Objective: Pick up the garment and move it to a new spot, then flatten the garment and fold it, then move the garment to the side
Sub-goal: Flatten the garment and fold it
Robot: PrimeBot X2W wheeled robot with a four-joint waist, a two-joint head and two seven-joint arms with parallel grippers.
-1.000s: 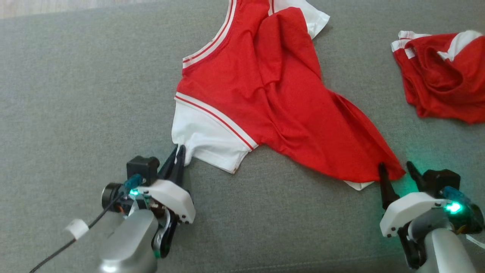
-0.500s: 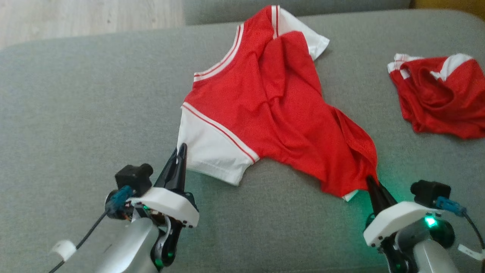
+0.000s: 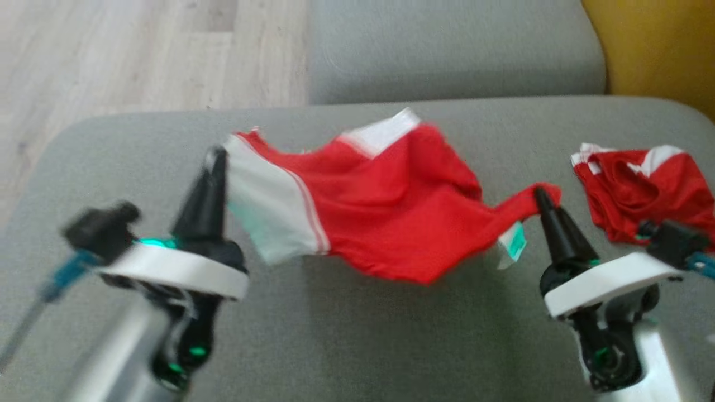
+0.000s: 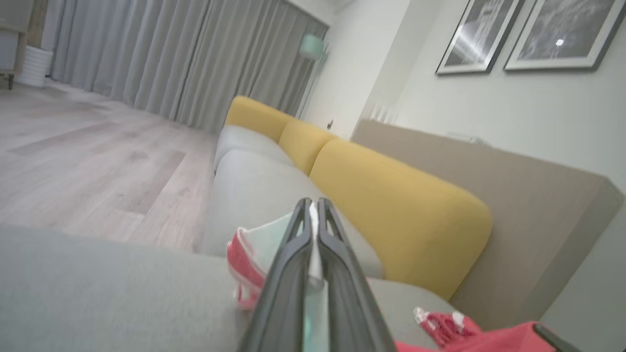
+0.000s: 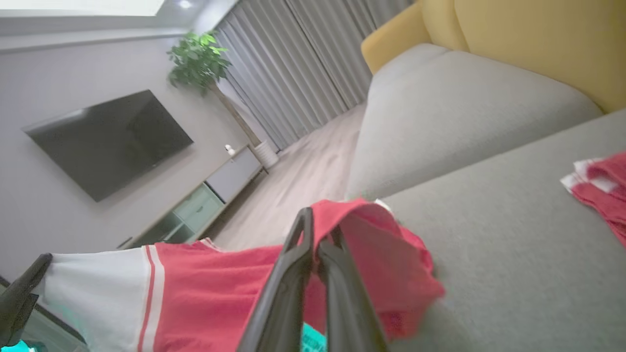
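We have the shirt (image 3: 391,223) pinched at both ends. Our left gripper (image 3: 215,156), at the shirt's 9 o'clock in the head view, has its jaws pressed together on the white sleeve. The left wrist view shows a sliver of white cloth squeezed between the two fingers. Our right gripper (image 3: 540,195), at the shirt's 3 o'clock, is clamped tight on a red corner, and in the right wrist view the red cloth drapes over its fingertips. The shirt is strung between the two above the grey seat (image 3: 346,335), sagging in the middle, with its shadow on the seat underneath. A small pale flap (image 3: 514,241), tinted green, hangs from the shirt just beside the right gripper. A red-and-white heap (image 3: 642,190) lies crumpled on the seat at 2 o'clock of our right gripper, apart from it. Wooden floor (image 3: 139,50) shows at 11 o'clock and a yellow cushion (image 3: 659,44) at 1 o'clock.
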